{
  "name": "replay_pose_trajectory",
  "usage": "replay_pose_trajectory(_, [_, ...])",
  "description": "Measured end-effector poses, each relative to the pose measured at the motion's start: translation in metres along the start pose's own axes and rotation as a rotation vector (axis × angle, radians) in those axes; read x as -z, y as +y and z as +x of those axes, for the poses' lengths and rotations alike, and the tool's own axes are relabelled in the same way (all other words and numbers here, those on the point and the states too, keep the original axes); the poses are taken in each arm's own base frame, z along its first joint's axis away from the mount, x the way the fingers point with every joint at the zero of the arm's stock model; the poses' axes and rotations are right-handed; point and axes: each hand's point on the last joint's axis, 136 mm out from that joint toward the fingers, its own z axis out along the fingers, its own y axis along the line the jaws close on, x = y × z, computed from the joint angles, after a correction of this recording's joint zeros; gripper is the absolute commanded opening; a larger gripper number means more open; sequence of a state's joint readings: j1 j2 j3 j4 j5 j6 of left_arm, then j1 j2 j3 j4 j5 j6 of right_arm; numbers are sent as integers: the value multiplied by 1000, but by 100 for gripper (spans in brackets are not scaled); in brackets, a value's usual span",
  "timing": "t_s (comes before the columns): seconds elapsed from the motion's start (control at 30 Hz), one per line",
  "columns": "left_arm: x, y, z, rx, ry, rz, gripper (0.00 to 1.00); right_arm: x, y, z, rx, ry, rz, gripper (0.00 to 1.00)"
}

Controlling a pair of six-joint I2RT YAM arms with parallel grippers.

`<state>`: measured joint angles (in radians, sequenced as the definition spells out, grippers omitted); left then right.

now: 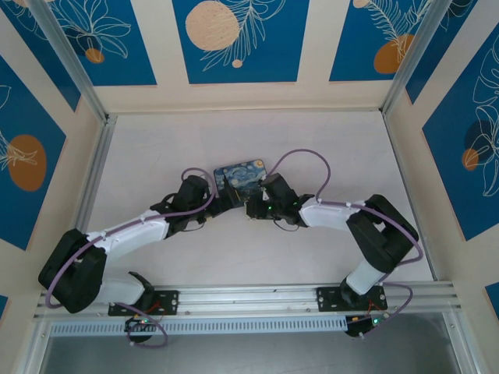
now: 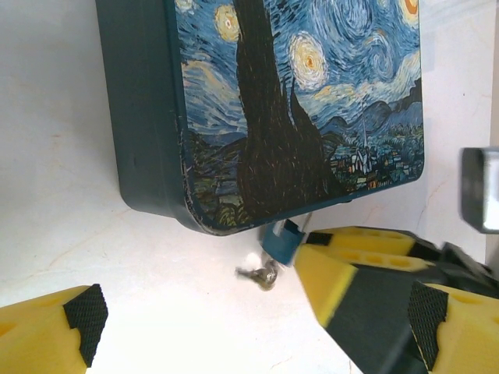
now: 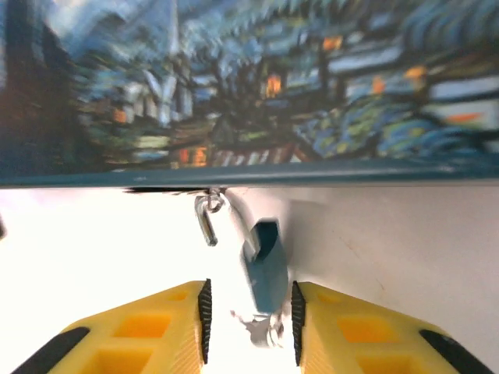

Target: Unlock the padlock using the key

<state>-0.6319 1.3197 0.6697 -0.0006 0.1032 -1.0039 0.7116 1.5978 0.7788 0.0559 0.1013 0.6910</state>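
Painted tin (image 2: 296,101), teal padlock (image 2: 281,241) at front edge, key (image 2: 261,274) beneath

Gloss, paint and bare metal
The tin box (image 2: 296,101) has a glossy printed lid; the padlock (image 3: 265,273) a smooth teal body and shiny metal shackle; the key (image 2: 261,274) glints metallic; the worktop (image 2: 62,195) looks matt white.
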Motion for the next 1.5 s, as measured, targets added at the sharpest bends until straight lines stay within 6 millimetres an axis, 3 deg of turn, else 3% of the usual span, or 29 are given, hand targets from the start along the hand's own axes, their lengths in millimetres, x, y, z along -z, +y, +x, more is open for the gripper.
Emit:
replay_pose_trajectory(0.2, [2, -7, -6, 1, -11, 10, 100, 34, 8, -21, -4, -77, -34, 37])
replay_pose_trajectory(0.3, [3, -11, -11, 2, -19, 16, 100, 39, 6, -20, -5, -84, -41, 37])
replay_pose_trajectory(0.9, [1, -11, -16, 2, -14, 10, 100, -6, -13, 18, 34, 68, -67, 35])
replay_pose_trajectory(1.3, [-1, -8, -17, 9, -10, 6, 100, -18, -8, 12, 44, 66, -81, 30])
replay_pose_trajectory(1.5, [-1, -8, -18, 13, -8, 7, 100, -24, -9, 11, 46, 72, -76, 19])
